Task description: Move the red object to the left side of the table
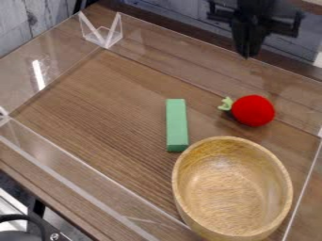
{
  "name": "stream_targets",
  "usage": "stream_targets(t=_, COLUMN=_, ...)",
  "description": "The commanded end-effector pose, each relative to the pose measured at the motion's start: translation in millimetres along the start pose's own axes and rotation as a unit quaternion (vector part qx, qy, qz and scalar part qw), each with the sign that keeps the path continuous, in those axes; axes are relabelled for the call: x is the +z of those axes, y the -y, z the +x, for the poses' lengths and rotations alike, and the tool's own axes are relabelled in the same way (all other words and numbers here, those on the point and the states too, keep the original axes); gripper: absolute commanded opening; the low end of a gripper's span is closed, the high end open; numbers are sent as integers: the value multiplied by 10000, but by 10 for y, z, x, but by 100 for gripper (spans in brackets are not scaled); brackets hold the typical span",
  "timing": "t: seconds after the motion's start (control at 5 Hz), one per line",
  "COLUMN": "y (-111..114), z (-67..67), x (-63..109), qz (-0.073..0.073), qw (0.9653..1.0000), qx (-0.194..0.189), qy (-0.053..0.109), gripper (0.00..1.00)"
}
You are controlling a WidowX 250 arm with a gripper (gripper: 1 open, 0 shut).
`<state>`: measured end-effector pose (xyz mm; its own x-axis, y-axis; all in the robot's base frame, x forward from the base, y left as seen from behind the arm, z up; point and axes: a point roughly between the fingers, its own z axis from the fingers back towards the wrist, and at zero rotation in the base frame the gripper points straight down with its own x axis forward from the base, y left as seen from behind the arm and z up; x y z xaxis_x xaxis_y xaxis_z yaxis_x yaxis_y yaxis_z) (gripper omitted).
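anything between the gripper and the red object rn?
No. In the camera view the gripper hangs above the red object, with only bare table showing between them.

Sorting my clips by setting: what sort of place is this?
Probably a lab or test bench for robot manipulation: a wood-grain table fenced with clear acrylic walls, a robot gripper overhead, and toy props such as the red object and a wooden bowl.
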<state>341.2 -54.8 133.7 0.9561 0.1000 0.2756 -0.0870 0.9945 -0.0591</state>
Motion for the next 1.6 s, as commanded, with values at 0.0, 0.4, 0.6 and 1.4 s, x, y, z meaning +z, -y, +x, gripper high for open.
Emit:
stream_targets(t=0.0, y=66, z=-18, x=-106, qz=24, qw=10000, qx=-66, qy=43, gripper=100)
stream_targets(t=0.4, y=125, z=-135, x=-498, qz=90, qw=9995, qx=-114, qy=-291, gripper=100)
stream_targets(t=0.6, y=133, z=-173, x=-657, qz=123, qw=9989, qx=-107, qy=-432, gripper=100)
stream_targets(t=1.4, y=106, z=-133, x=-436, qz=26, qw=9996, qx=-27, qy=-269, gripper=0)
